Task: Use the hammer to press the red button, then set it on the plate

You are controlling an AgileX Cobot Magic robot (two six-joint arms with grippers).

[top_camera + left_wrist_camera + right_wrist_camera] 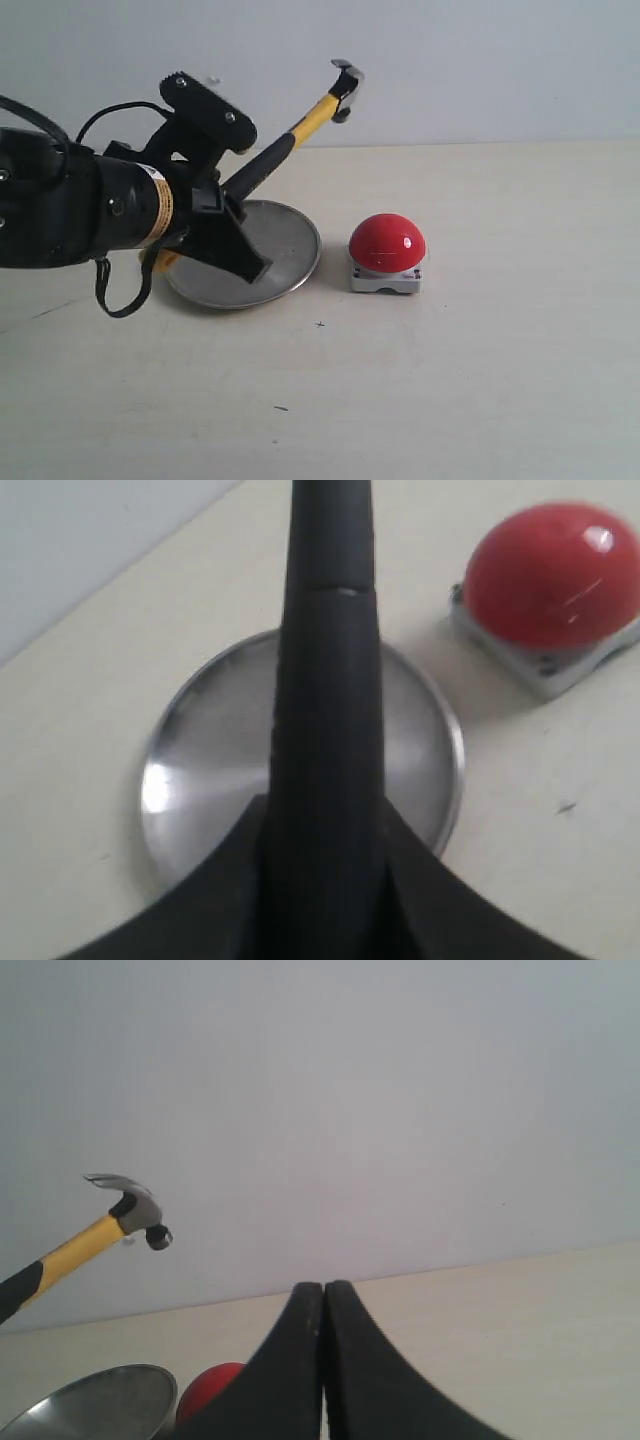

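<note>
Left gripper [228,190] is clamped on the hammer [310,118] by its black grip, head raised in the air, short of the button [387,242]. Stiff and head-heavy, I'd judge, so that rubbery-looking grip is the right hold. Plate [292,250] lies empty under the gripper, just beside the button. Right gripper [322,1295] is closed on nothing.

The black handle of the hammer [330,630] is clamped in the left claw [323,815] and is directed straight ahead of it, out of frame. The plate [215,750] is located directly below the claw and handle, flat on the pale table [520,810]. The red button [550,575], seated on its grey-white base [565,670], is positioned ahead of the claw, to one side of the handle, near the plate but not touching it.
</note>
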